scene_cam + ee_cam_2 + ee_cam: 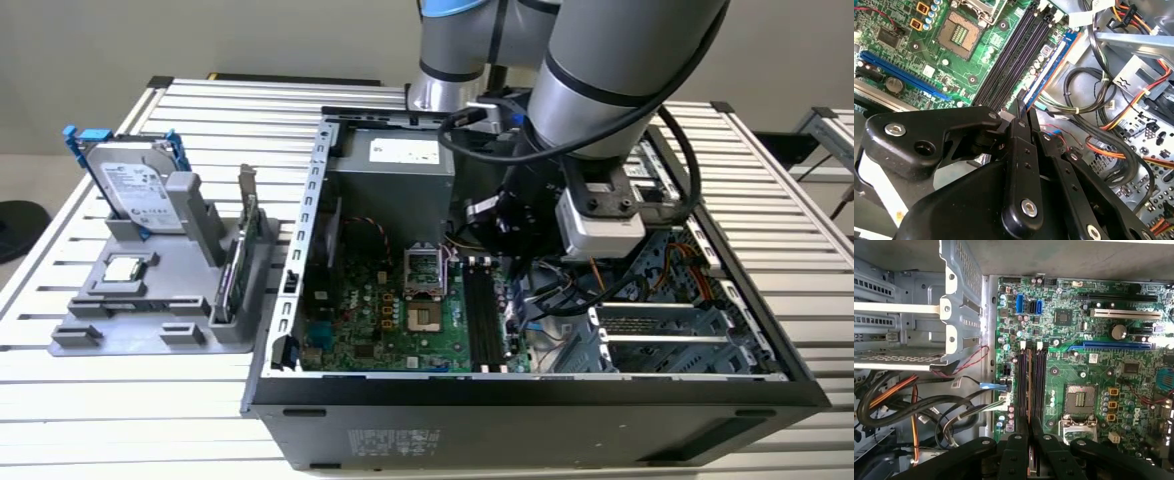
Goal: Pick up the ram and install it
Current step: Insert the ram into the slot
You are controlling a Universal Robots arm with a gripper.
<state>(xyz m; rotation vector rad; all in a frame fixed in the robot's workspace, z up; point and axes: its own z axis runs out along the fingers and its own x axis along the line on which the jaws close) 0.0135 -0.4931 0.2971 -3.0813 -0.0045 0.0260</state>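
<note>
Slatted table; open computer case holds motherboard, gripper holds ram.

No wording can be read with confidence. On the stand beside the computer case, the hard drive carries a white printed label. Inside the case, the power supply bears a white sticker. The case's front panel has a small grey label, possibly fine print.

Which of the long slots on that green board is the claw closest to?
The black slots beside the square socket; the gripper sits at their end, the blue slot lies apart.
</note>
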